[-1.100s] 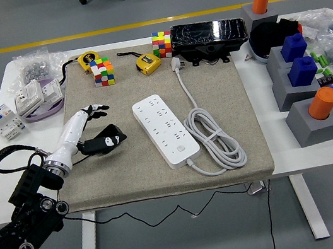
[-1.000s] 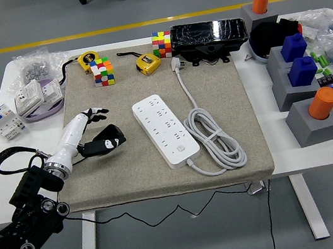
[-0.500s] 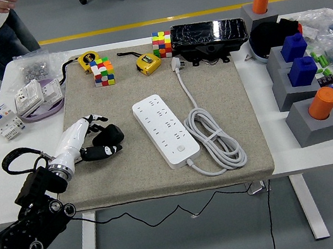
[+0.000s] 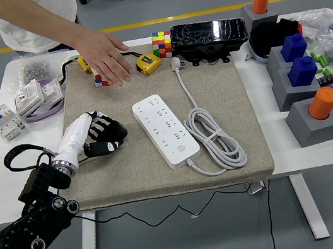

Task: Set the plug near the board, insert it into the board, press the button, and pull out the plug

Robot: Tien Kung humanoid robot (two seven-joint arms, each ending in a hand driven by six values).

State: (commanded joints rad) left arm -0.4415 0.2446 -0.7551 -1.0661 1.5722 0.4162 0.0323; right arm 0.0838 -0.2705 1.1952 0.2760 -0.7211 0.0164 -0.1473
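Observation:
A black plug (image 4: pixel 105 145) lies on the grey mat (image 4: pixel 162 176), left of the white power strip (image 4: pixel 166 131). My left hand (image 4: pixel 105 132), white-backed with black fingers, comes in from the lower left and its fingers curl over the plug. The strip's button (image 4: pixel 181 148) is at its near end. The strip's own white cord (image 4: pixel 215 139) lies coiled on its right. A person's hand (image 4: pixel 103 53) reaches in from the far side and covers a colour cube (image 4: pixel 102 81) at the mat's back left. My right arm is out of view.
At the back stand a second colour cube (image 4: pixel 162 43), a yellow tape measure (image 4: pixel 148 62) and a black box (image 4: pixel 208 34). Grey blocks with blue and orange pieces (image 4: pixel 302 73) fill the right side. Circuit breakers (image 4: pixel 6 119) sit far left.
My left hand has closed its fingers down over the black plug. A person has stepped up at the far side and reached a hand over the cube at the back left.

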